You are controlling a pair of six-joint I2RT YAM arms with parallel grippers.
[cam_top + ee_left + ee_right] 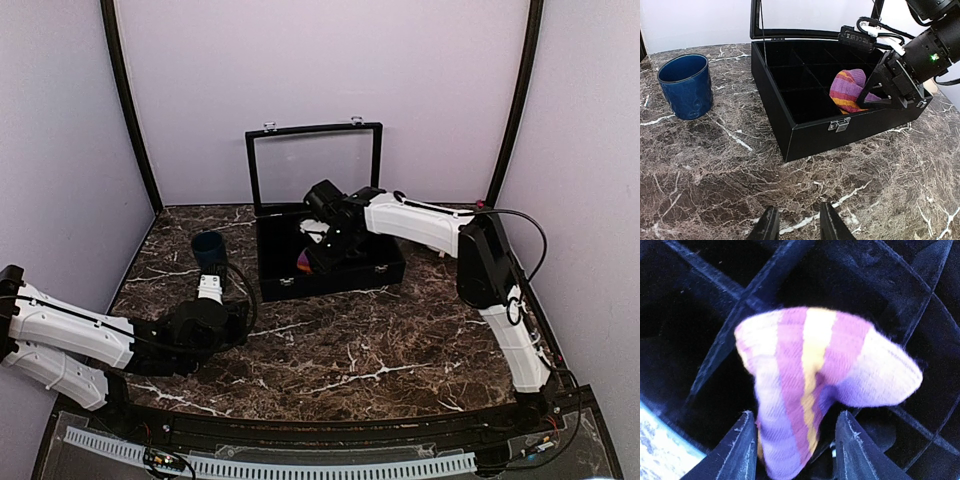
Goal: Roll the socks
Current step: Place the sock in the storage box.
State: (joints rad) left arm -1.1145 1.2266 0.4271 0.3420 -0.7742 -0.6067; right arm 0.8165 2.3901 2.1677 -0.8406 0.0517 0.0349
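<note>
Striped sock (pixel 850 89) sits bunched in a compartment of the black divider box (pixel 805 140), by the latched wall, poking above the dividers. Left gripper (pixel 799 227): part open, empty, over the worktop (pixel 700 175), well apart from the box. Right gripper (pixel 797 450): half open, straddling the sock's lower end, no clamp visible. The sock's length runs up and away from it. Right arm is nearer.

- black box (pixel 335 278) is open, lid standing up
- right arm (pixel 420 222) reaches into the box, with a bit of colourful sock (pixel 302 263) showing inside
- blue cup (pixel 209 248) is just left of the box
- left gripper (pixel 210 284) is front-left of the box
</note>
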